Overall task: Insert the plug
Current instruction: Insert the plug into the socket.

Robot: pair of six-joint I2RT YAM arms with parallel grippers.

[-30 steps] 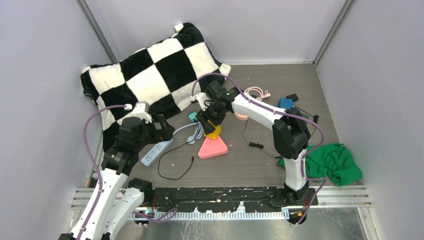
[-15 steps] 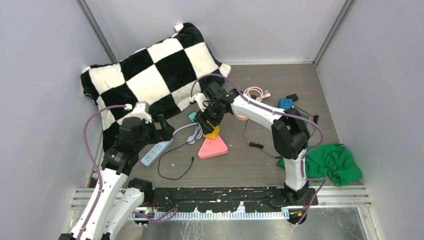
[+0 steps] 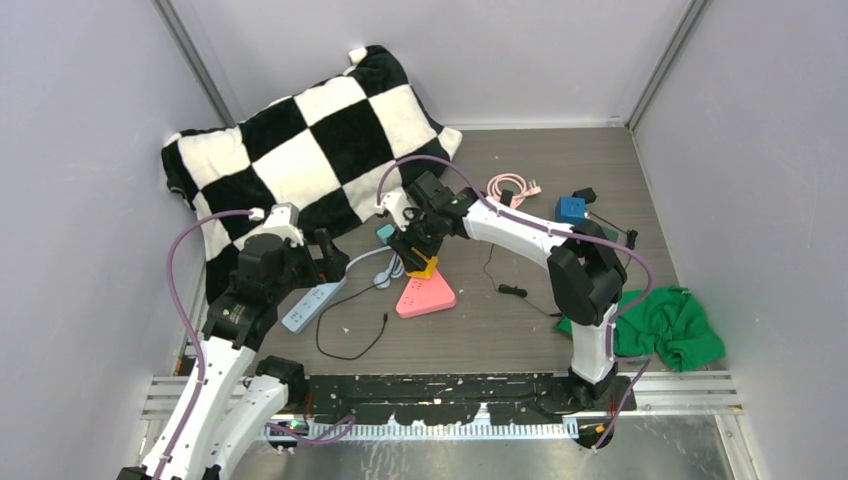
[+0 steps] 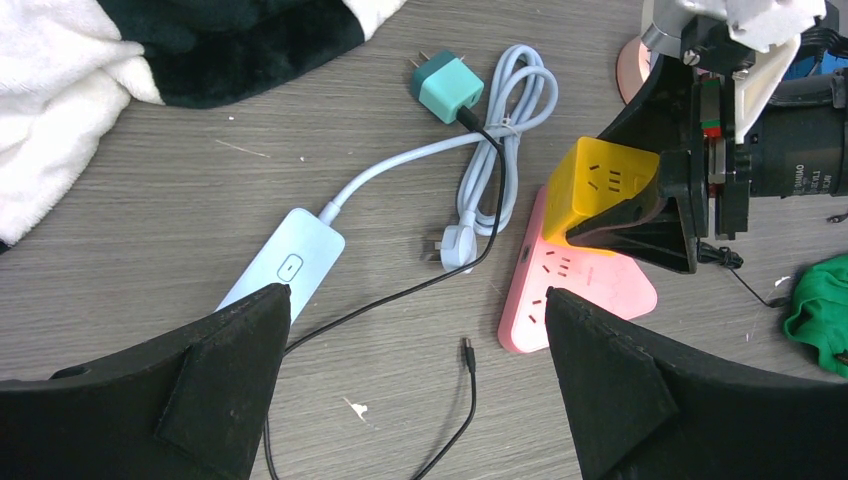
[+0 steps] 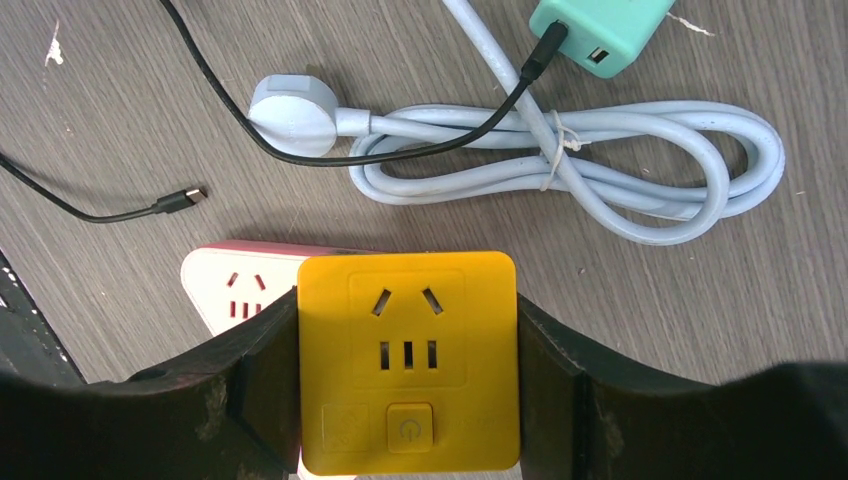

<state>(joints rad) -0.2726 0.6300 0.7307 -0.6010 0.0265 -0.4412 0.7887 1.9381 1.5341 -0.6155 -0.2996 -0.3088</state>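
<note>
Hiding the underside of the yellow socket cube [image 5: 408,300] from every view, so not telling whether pins are sticking out below it, or whether it is touching the pink triangular strip [image 4: 575,300] beneath. Cutting off the teal adapter [image 5: 600,28] at the top edge of the right wrist view. Covering 1 end of the pale blue power strip [image 4: 290,265] behind a left finger. Running the black cable [image 5: 185,197] off the left edge of that same view, its small metal tip showing clearly.

Clamping the right claw [image 3: 416,252] on the cube, 1 black finger pressing each side. Showing a bright yellow square top face with rounded corners, carrying 2 slanted slots, 3 upright slots below them and 1 square power button near the edge. Sitting over the pink strip's far corner, near the coiled pale blue cord [image 5: 620,170] and its white plug [image 5: 295,115], both lying on the desk [image 3: 480,330].

Hanging the left claw [image 4: 412,300] spread wide above the desk, gripping nothing, near the pale blue strip.
</note>
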